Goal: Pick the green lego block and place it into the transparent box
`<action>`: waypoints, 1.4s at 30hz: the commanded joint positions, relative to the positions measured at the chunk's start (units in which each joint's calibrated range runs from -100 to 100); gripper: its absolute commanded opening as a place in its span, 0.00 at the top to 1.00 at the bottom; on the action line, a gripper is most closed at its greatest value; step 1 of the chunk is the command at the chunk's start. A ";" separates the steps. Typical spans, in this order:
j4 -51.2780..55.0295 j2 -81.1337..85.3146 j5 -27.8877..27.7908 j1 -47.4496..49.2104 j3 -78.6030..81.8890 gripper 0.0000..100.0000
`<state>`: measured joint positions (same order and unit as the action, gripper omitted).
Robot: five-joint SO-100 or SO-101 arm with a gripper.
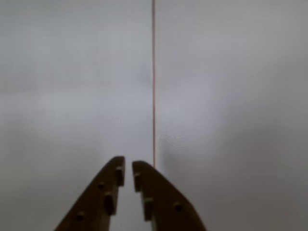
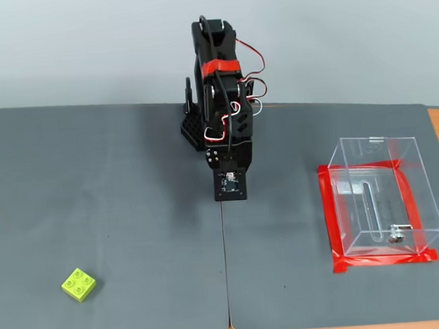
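Transparent box (image 2: 380, 198) sits at roughly 3 o'clock in the fixed view, clear walls, upright, nothing inside that I can see. Red tape (image 2: 377, 260) frames its base on the near, left and right sides, and a small metal fitting (image 2: 395, 235) shows low by the front wall w/ a slot running up from it.

Biggest thing first though: grey mat (image 2: 101, 195) covers nearly the whole table, a seam (image 2: 226, 269) running from centre down to 6 o'clock. Bare wood peeks out along the bottom edge and at both far sides.

Arm (image 2: 225, 111) is folded up at 12 o'clock, black, red tape band near the top, red and white wires looping off its right side.

Gripper (image 1: 128, 168) comes in from 6 o'clock in the wrist view, fingers (image 1: 108, 192) nearly together, just a thin gap between the tips, pinching nothing. Blurry grey mat ahead of it, thin red line running to 12 o'clock.

Green lego block (image 2: 78, 284) lies way out at 8 o'clock in the fixed view, flat on the mat, four studs up, well apart from arm and box.
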<state>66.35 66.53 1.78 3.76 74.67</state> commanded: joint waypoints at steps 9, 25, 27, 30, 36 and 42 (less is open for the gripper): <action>-0.64 -23.75 -0.19 -14.46 -32.11 0.98; -0.64 -50.29 0.28 -28.86 -59.79 0.98; -0.64 -54.61 0.28 -30.58 -63.96 0.98; -0.64 -59.11 0.28 -31.92 -68.66 0.98; -0.64 -68.01 0.07 -33.26 -78.79 0.98; -0.64 -75.38 0.22 -33.41 -88.47 0.98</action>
<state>66.35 -7.22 1.83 -29.11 -6.60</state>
